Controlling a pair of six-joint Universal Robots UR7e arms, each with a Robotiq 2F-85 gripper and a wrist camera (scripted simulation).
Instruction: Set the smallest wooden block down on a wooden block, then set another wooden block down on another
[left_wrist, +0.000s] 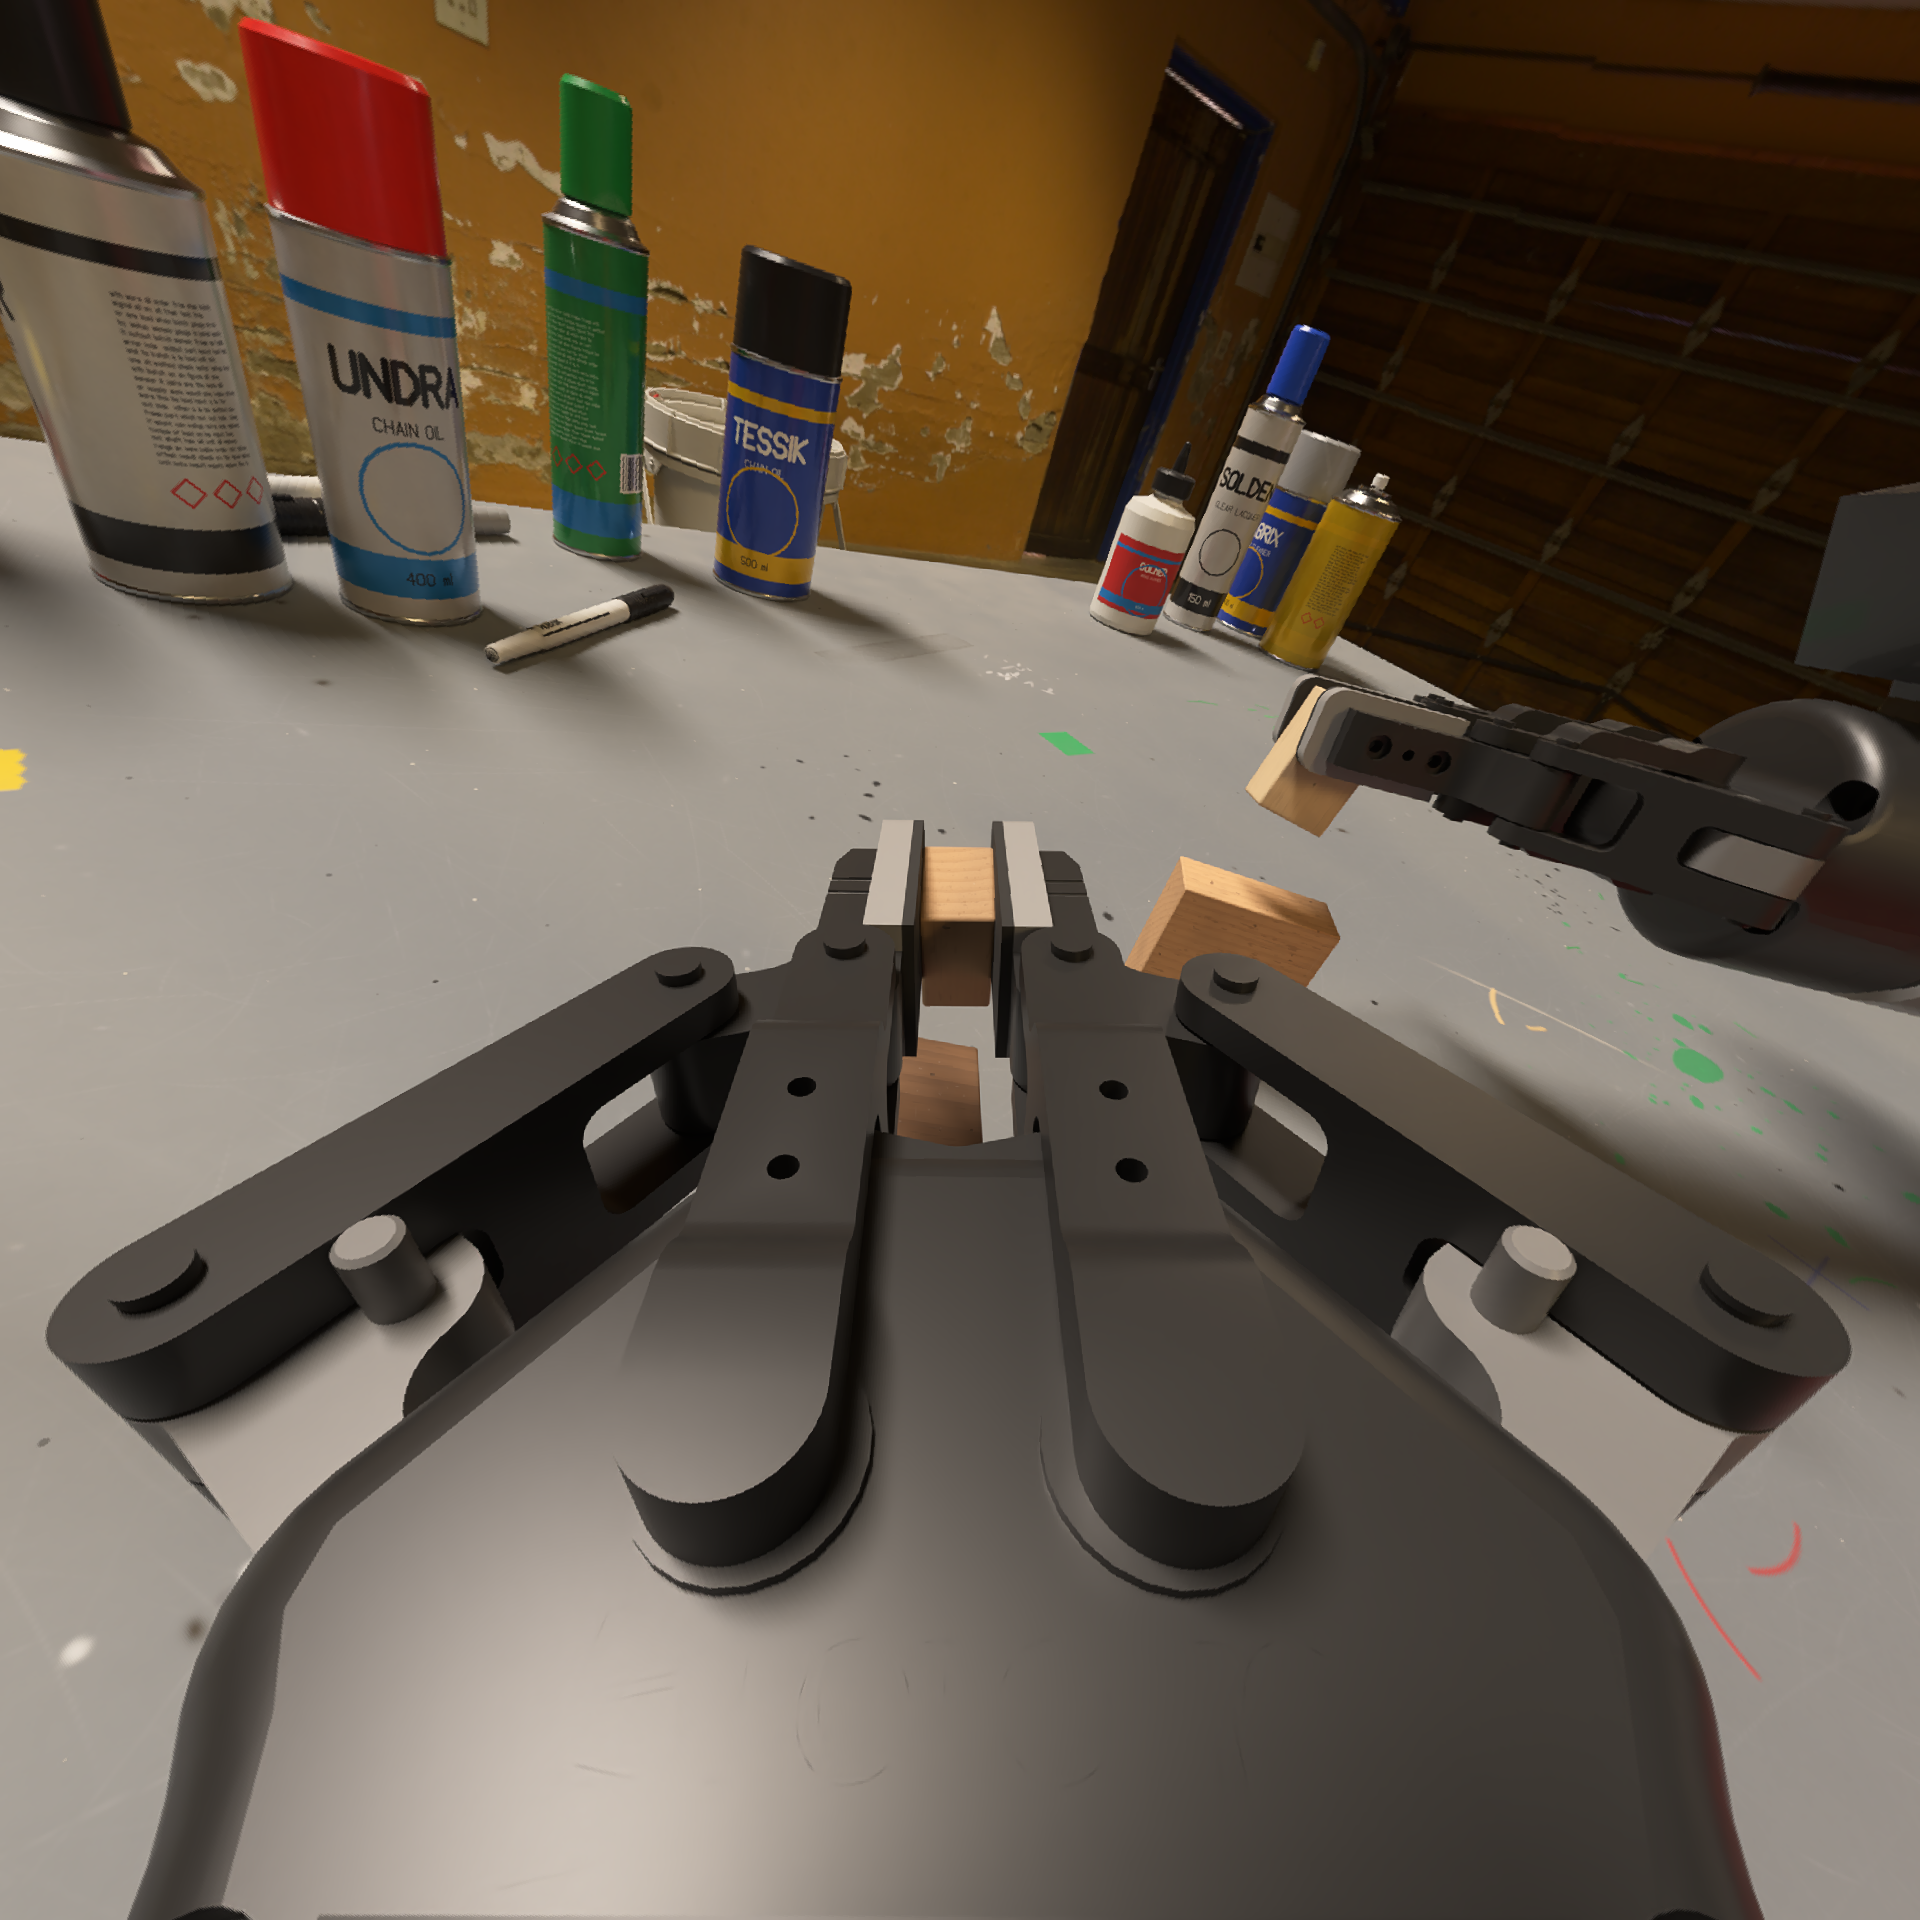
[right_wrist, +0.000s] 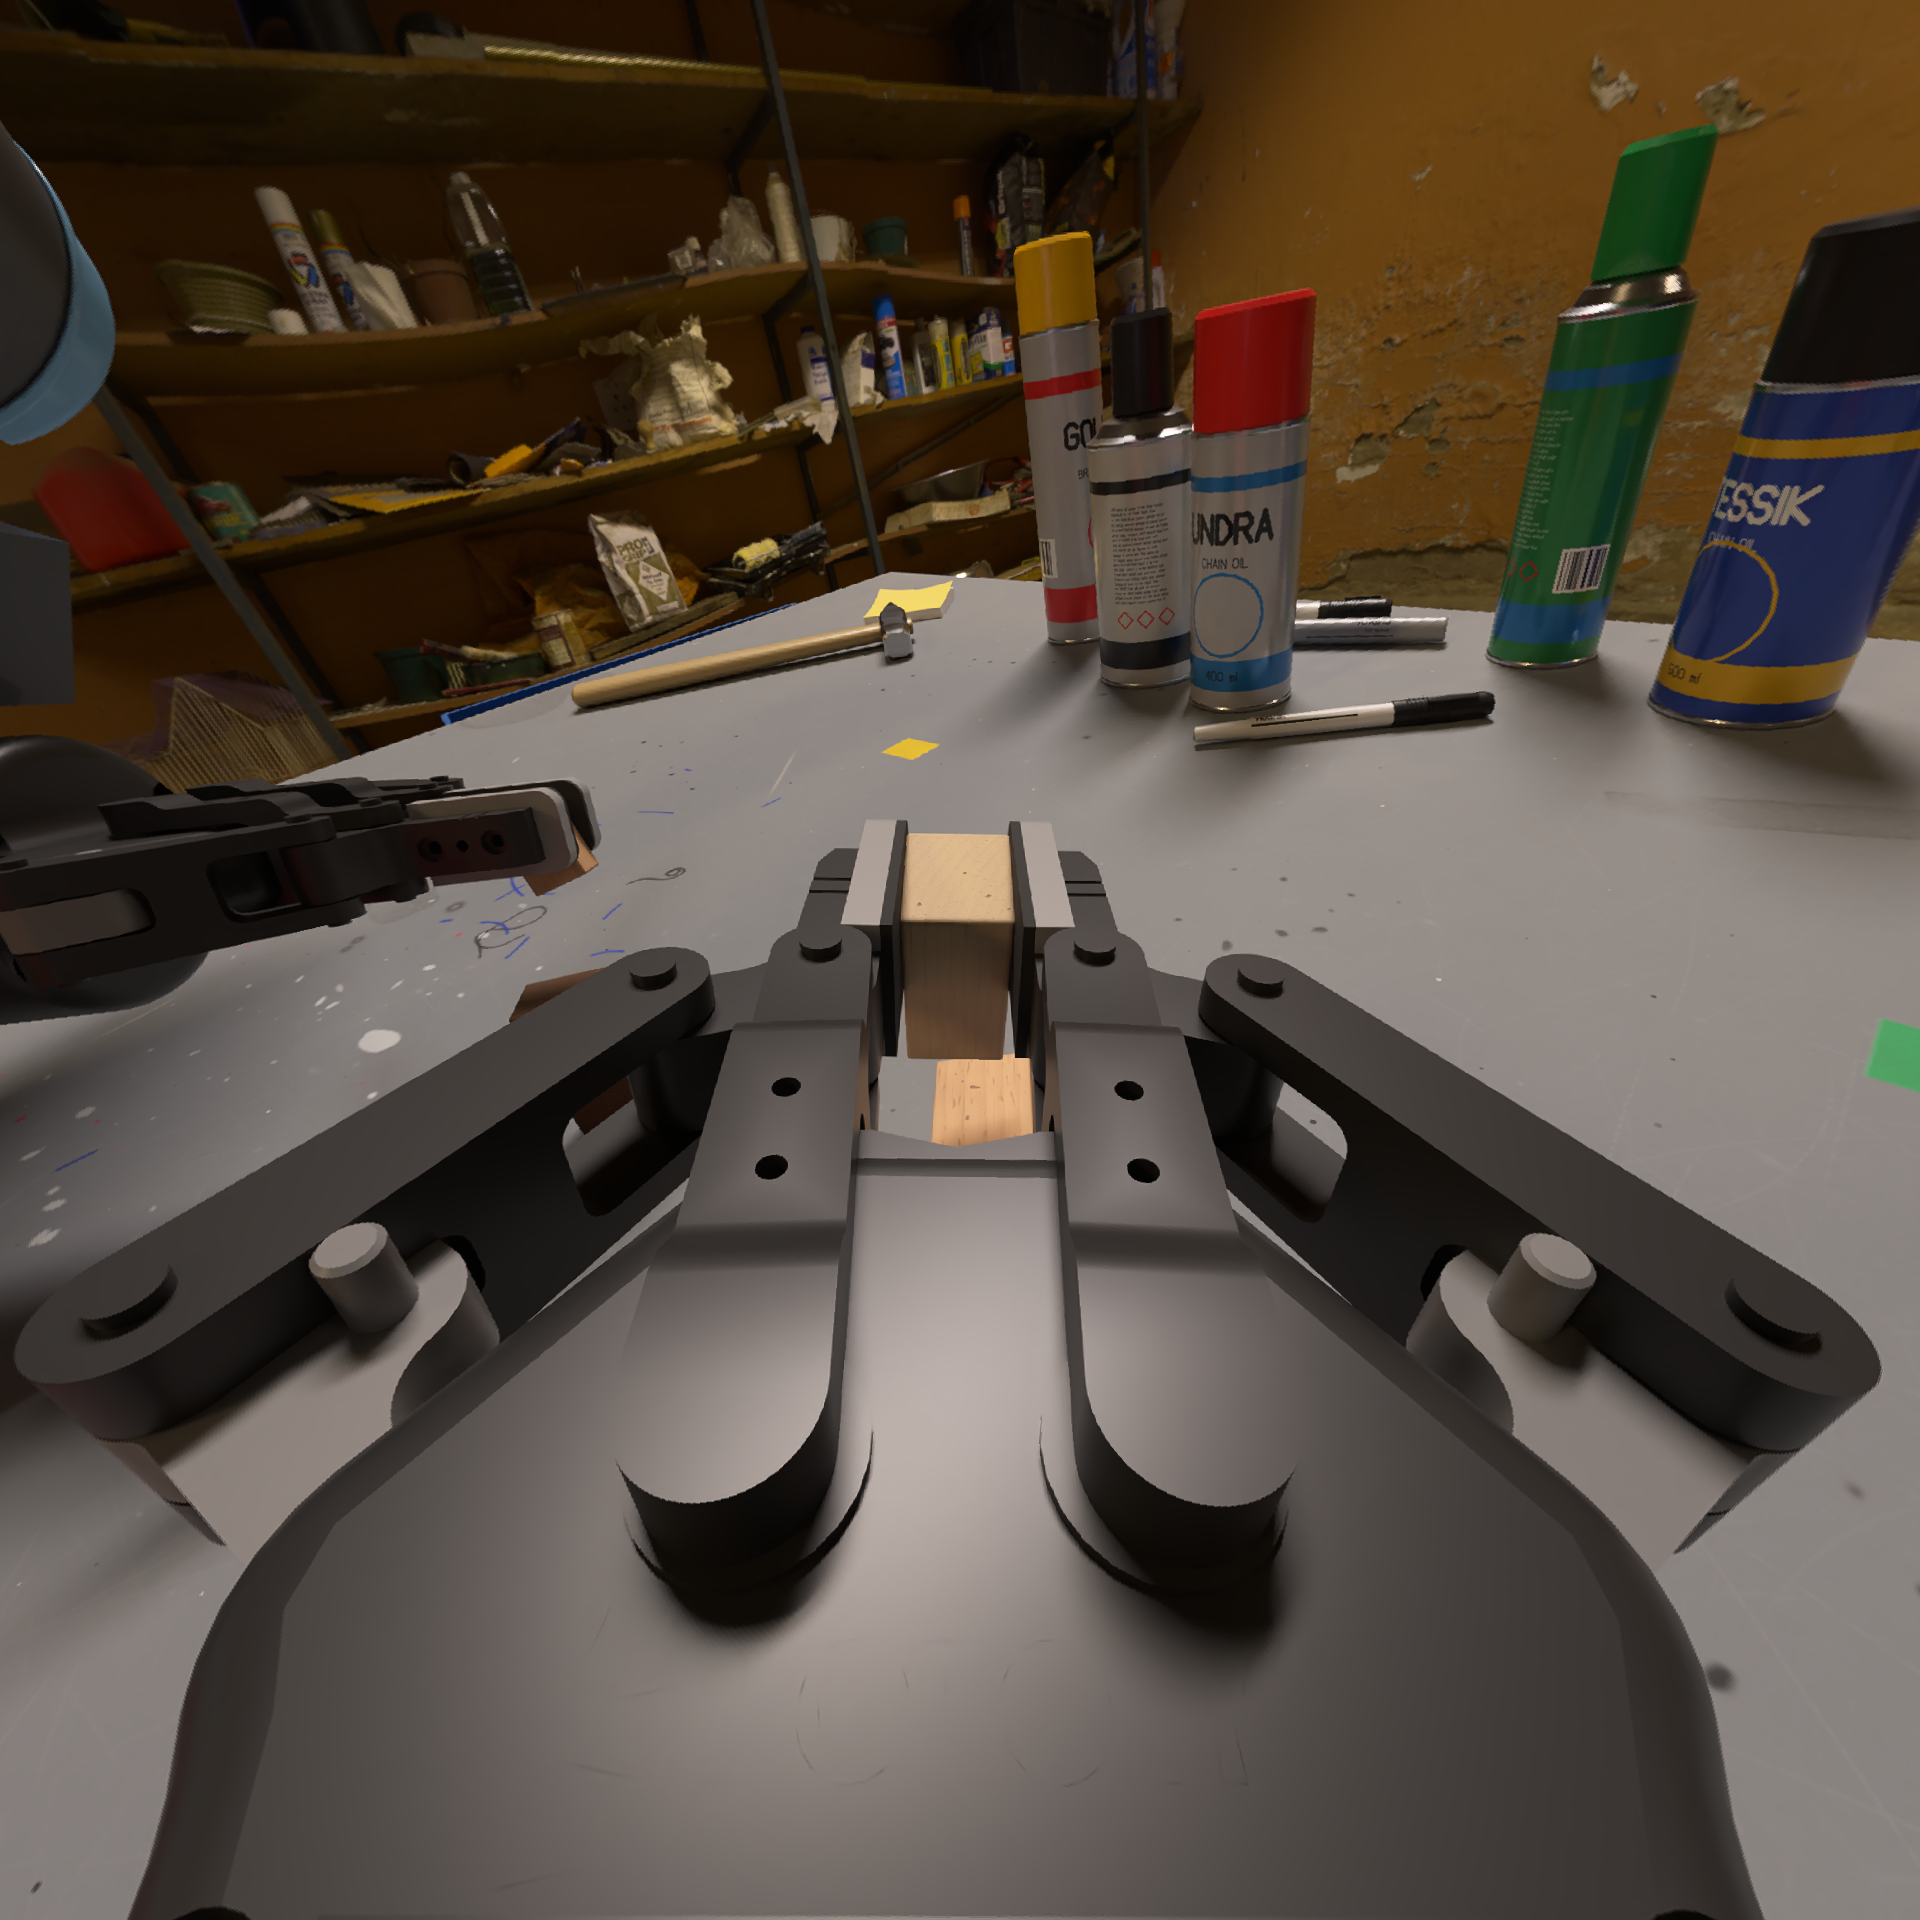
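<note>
My left gripper (left_wrist: 958, 868) is shut on a small wooden block (left_wrist: 958, 914) and holds it above a darker brown block (left_wrist: 940, 1096) that shows through the gap between the fingers. A larger light-brown block (left_wrist: 1236, 925) lies on the table just to the right. My right gripper (left_wrist: 1311, 746) holds a pale block (left_wrist: 1294, 795) above and behind it. In the right wrist view, my right gripper (right_wrist: 956, 868) is shut on the pale block (right_wrist: 956, 935), with the light-brown block (right_wrist: 982, 1101) below it. The left gripper (right_wrist: 571, 831) is at the left, above the dark block (right_wrist: 551, 1000).
Several spray cans (left_wrist: 400, 416) stand along the far side of the grey table (left_wrist: 520, 831), with a second group of cans and a glue bottle (left_wrist: 1143, 561) at the far right corner. A marker (left_wrist: 582, 623) lies near the cans. A hammer (right_wrist: 748, 655) lies at the far edge.
</note>
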